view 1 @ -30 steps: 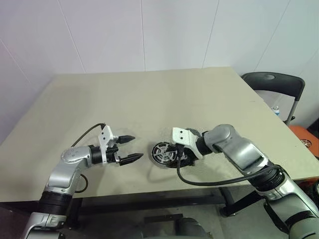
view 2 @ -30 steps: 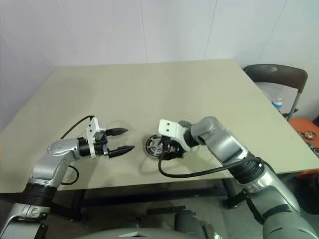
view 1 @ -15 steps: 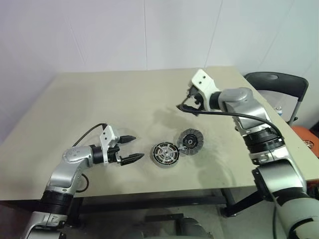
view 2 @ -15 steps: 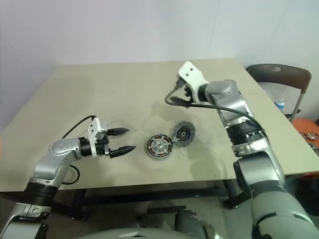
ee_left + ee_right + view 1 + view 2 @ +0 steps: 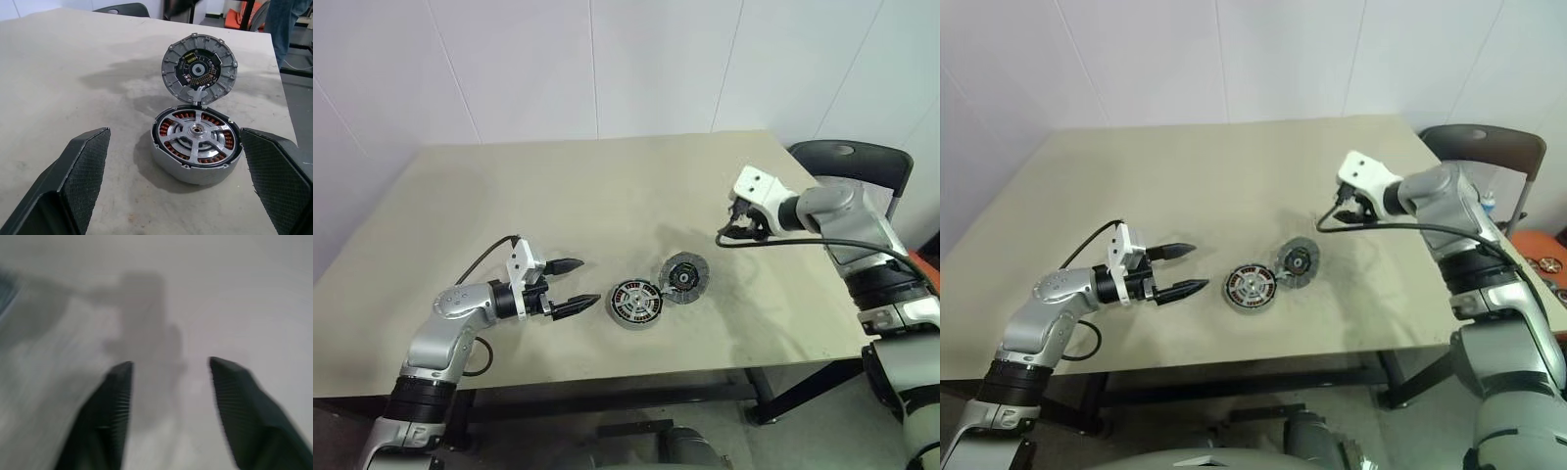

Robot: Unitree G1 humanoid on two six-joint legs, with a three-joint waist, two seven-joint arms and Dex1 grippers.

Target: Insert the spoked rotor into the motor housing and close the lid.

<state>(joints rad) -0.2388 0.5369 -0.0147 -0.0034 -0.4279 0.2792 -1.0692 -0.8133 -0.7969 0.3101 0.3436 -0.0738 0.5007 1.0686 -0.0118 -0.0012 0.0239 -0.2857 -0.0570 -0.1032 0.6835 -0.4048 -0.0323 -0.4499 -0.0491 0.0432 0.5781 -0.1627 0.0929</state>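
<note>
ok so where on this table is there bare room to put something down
Most of the table is bare: the whole stretch beyond the motor housing toward the wall, and the near edge below it. It is crowded only between the left hand, the housing with its raised lid, and the right hand.

Head stereo overhead; wrist cameras close, table-level.

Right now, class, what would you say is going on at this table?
A two-armed robot is assembling a small motor. The motor housing sits on the table with the spoked rotor already seated inside it. The lid stands open on its hinge. The left gripper waits open beside the housing, pointing at it. The right gripper is off to the side above the table, jaws apart, holding nothing. The lid is not yet closed.
</note>
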